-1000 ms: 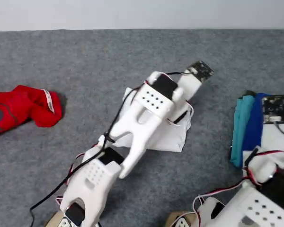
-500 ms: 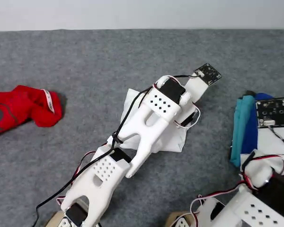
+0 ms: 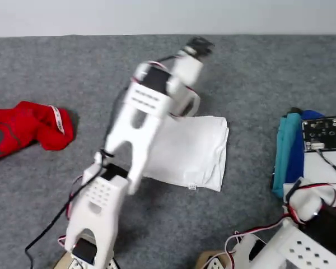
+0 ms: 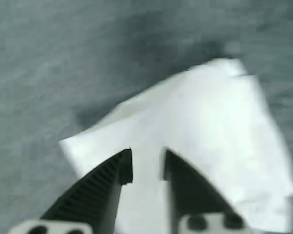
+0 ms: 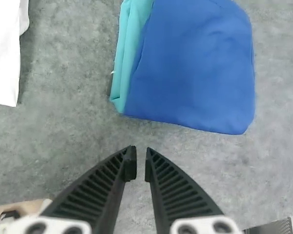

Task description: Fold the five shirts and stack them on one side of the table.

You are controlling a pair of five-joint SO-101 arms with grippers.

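A folded white shirt (image 3: 196,148) lies flat at the middle of the grey table. My left arm (image 3: 145,112) stands raised over the shirt's far left corner. In the left wrist view my left gripper (image 4: 147,165) hovers above the white shirt (image 4: 210,126), narrowly open with nothing between its fingers. A crumpled red shirt (image 3: 22,131) lies at the left edge. At the right, a folded blue shirt (image 5: 195,68) rests on a teal one (image 5: 127,53). My right gripper (image 5: 136,163) hangs shut and empty over bare table just in front of that stack.
The table is covered in grey carpet-like felt (image 3: 252,73). My right arm (image 3: 313,224) fills the near right corner beside the stack (image 3: 291,151). One edge of the white shirt (image 5: 5,48) shows in the right wrist view.
My left arm has lifted off the white shirt and swung back and to the left. The shirt, before mostly under the arm, now lies partly uncovered and flat. The right arm barely moved.
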